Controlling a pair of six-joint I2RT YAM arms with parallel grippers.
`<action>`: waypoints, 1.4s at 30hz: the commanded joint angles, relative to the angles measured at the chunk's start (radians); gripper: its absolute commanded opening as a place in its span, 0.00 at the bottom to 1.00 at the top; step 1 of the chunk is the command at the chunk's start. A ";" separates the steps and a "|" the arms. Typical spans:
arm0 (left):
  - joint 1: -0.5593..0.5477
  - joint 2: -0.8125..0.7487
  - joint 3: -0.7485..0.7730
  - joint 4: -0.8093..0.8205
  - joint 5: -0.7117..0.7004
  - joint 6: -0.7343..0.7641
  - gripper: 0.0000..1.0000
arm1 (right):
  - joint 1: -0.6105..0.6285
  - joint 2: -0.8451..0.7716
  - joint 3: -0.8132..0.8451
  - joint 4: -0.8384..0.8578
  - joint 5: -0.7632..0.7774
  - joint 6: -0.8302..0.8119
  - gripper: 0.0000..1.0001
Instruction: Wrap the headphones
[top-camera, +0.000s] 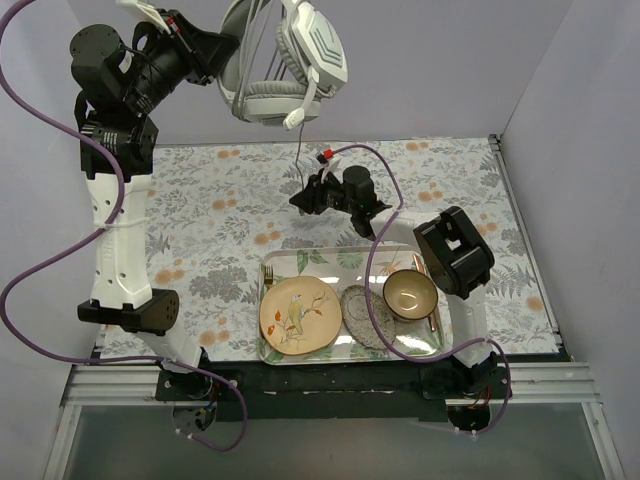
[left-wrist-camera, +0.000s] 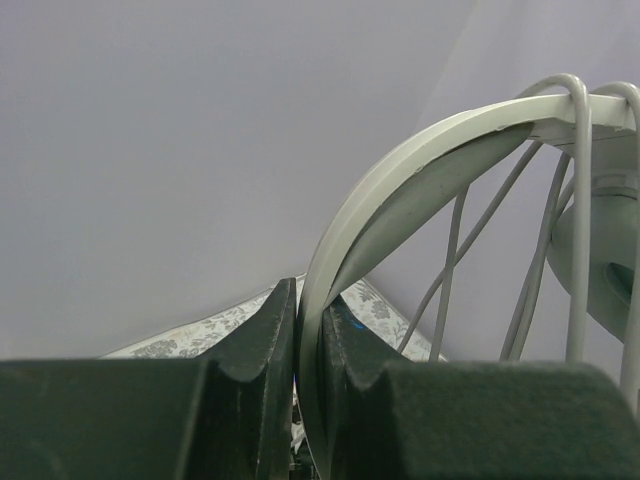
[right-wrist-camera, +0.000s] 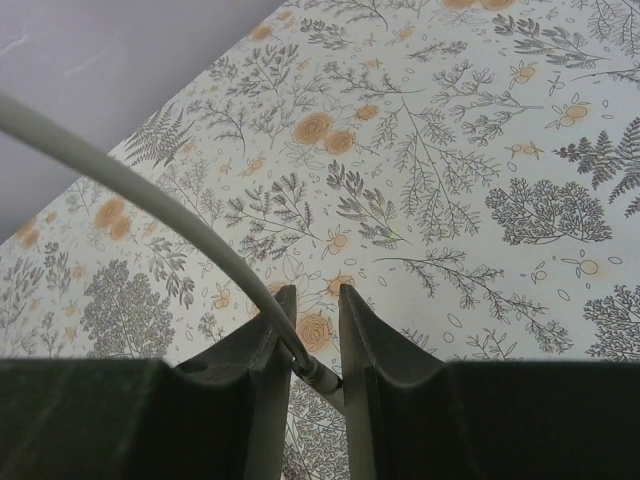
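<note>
The light grey headphones hang high in the air at the back. My left gripper is shut on their headband. In the left wrist view the headband runs between my left gripper's fingers, cable loops lie over it, and an ear cup shows at the right edge. The thin cable drops from the headphones to my right gripper above the floral cloth. In the right wrist view my right gripper is closing on the cable's plug end, and the cable rises to the upper left.
A leaf-patterned tray sits at the front right, under the right arm. It holds a bird-painted plate, a speckled grey oval dish and a dark bowl. Walls close the back and both sides.
</note>
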 joint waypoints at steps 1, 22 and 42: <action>0.008 -0.022 0.037 0.042 -0.036 -0.051 0.00 | 0.007 0.011 0.006 0.049 0.006 0.013 0.32; 0.231 0.041 -0.291 0.367 -0.525 -0.091 0.00 | 0.331 0.127 0.391 -0.656 -0.007 -0.292 0.01; 0.105 0.067 -1.144 1.435 -0.716 1.105 0.00 | 0.442 -0.233 0.607 -1.192 0.335 -0.602 0.01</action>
